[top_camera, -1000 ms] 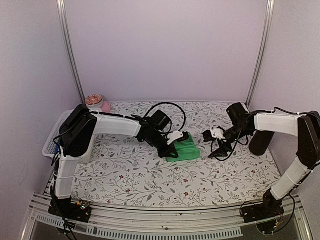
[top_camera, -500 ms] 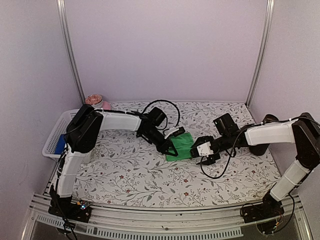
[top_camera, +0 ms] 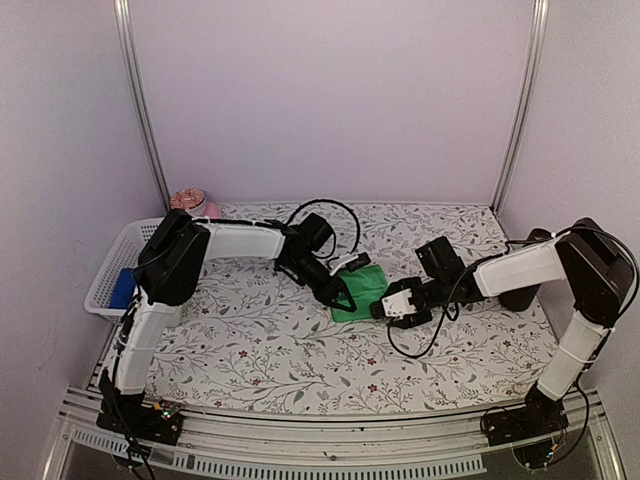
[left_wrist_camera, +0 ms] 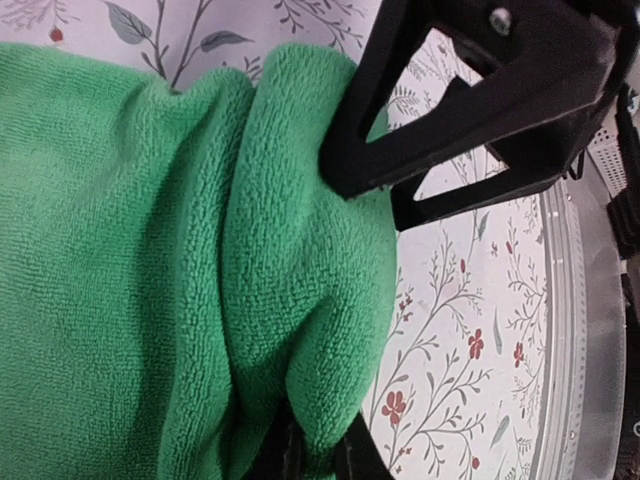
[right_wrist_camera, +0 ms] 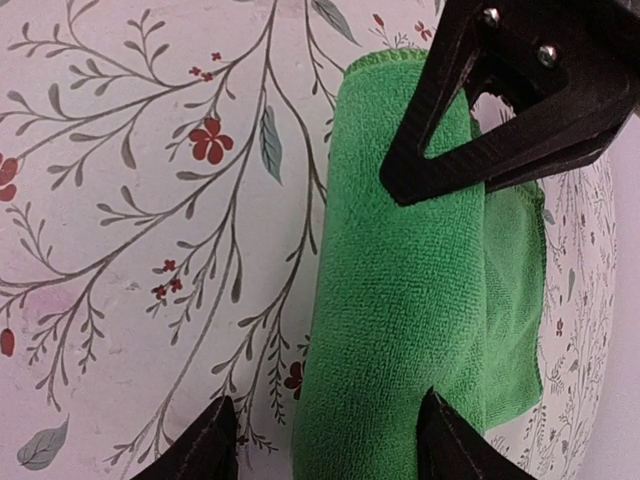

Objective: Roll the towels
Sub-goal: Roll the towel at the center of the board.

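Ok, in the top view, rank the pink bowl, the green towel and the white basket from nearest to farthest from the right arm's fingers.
1. Green towel, mid-table, right at the right fingers.
2. Pink bowl, back left corner of the table.
3. White basket, far left edge, farther out than the bowl.
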`<state>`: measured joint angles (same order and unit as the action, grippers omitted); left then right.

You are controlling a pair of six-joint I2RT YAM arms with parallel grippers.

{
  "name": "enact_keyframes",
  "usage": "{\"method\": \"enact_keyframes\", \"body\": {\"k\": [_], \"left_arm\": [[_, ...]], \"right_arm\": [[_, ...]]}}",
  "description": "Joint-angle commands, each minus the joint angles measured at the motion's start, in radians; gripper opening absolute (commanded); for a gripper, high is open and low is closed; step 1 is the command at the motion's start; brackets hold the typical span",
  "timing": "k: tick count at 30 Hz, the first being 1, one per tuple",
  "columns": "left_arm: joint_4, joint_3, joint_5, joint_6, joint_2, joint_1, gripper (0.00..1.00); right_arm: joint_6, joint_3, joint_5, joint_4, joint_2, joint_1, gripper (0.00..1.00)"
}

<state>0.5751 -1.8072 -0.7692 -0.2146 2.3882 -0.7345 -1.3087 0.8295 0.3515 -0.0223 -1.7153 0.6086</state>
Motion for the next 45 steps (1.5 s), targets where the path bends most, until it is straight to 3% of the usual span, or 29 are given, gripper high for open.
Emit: {"method": "enact_keyframes", "body": {"k": [1,9,15,18,27,28,29,33,40,45], "left_arm": [[0.055,0.011,0.048,0.0,0.073,0.012,0.08],[0.059,0.014,0.075,-0.016,0.021,0.027,0.29],[0.046,0.045,0.16,-0.039,-0.083,0.03,0.34],[0.002,0.106,0.243,-0.041,-0.158,0.031,0.44],[-0.288,0.448,0.434,-0.029,-0.466,0.019,0.51],[-0.351,0.505,0.461,-0.032,-0.508,0.009,0.65],[-0.411,0.561,0.494,-0.048,-0.549,-0.006,0.72],[-0.637,0.768,0.668,-0.157,-0.662,-0.103,0.75],[-0.894,0.938,0.825,-0.298,-0.686,-0.248,0.77],[-0.983,0.937,0.971,-0.391,-0.592,-0.346,0.78]], "right_arm": [[0.037,0.011,-0.091,0.027,-0.059,0.009,0.57],[0.074,0.068,-0.144,-0.008,-0.132,0.011,0.37],[0.104,0.185,-0.08,-0.193,-0.192,0.012,0.28],[0.112,0.233,-0.056,-0.28,-0.222,0.011,0.1],[0.122,0.361,0.033,-0.512,-0.269,0.011,0.14],[0.129,0.369,0.05,-0.533,-0.276,0.01,0.14],[0.135,0.387,0.062,-0.559,-0.285,0.01,0.15],[0.147,0.508,0.127,-0.707,-0.348,0.004,0.16],[0.143,0.622,0.219,-0.908,-0.416,-0.005,0.17],[0.098,0.673,0.277,-1.018,-0.462,-0.007,0.17]]}}
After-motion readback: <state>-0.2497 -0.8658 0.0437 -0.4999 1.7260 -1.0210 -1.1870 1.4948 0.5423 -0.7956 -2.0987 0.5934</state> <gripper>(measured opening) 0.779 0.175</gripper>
